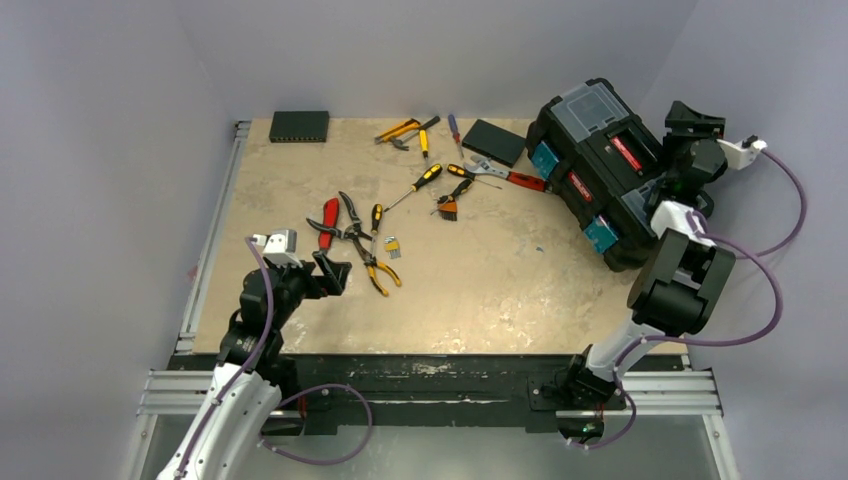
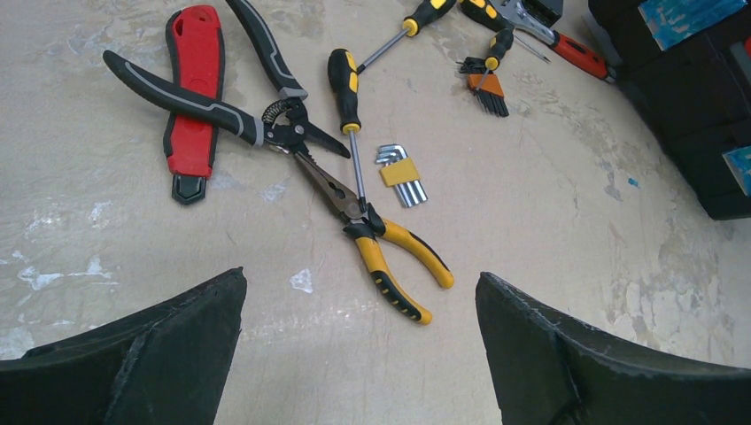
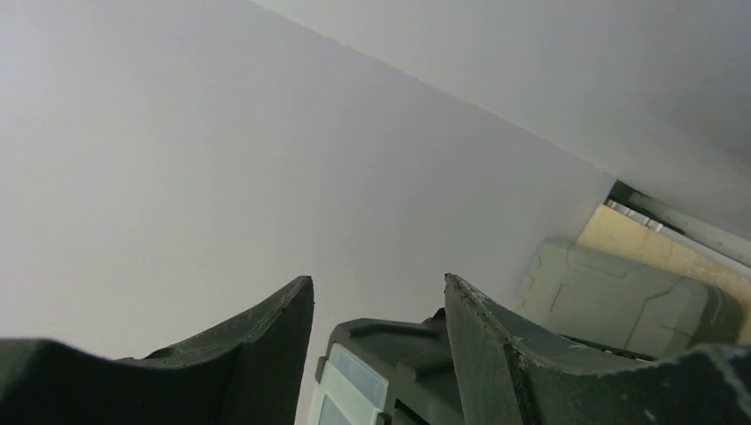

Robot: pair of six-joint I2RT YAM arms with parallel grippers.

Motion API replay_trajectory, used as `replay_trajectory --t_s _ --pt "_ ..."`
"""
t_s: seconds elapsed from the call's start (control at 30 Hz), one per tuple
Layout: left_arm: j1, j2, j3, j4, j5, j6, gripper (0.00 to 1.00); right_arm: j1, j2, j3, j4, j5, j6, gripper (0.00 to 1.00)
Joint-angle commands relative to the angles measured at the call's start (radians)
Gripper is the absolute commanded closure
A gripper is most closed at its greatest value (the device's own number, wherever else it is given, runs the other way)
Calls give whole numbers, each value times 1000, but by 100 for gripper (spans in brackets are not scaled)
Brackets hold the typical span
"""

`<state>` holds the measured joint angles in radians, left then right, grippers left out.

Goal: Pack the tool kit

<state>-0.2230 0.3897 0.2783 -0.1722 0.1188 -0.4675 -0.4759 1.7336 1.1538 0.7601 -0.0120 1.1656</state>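
Note:
The black toolbox [image 1: 600,170] lies tilted at the table's right side, its lid shut and its blue latches facing the table's middle. My right gripper [image 1: 690,140] is at its far right end. In the right wrist view the gripper [image 3: 379,279] is open, with a corner of the toolbox [image 3: 398,354] between its fingers and a thin gap on the left. My left gripper [image 2: 359,274] stands wide open and empty, just short of the yellow-black pliers [image 2: 390,257]. Beside them lie a red-handled knife [image 2: 195,88], black-handled pliers [image 2: 221,106], a screwdriver [image 2: 345,84] and hex keys [image 2: 403,173].
More tools lie further back: a red-handled wrench [image 1: 505,175], screwdrivers [image 1: 425,180] and a small brush [image 1: 448,207]. A flat black box [image 1: 493,142] sits by the toolbox and another black box [image 1: 299,125] at the back left. A grey case [image 3: 629,301] shows behind the toolbox.

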Motion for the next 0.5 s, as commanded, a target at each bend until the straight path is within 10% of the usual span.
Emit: replay_trajectory --t_s 0.0,0.47 --pt "-1 -1 -6 46 -2 17 2 12 -77 23 -241 63 -8 44" --pt "-1 -6 -6 41 -5 16 3 13 -110 -86 -488 93 -13 80"
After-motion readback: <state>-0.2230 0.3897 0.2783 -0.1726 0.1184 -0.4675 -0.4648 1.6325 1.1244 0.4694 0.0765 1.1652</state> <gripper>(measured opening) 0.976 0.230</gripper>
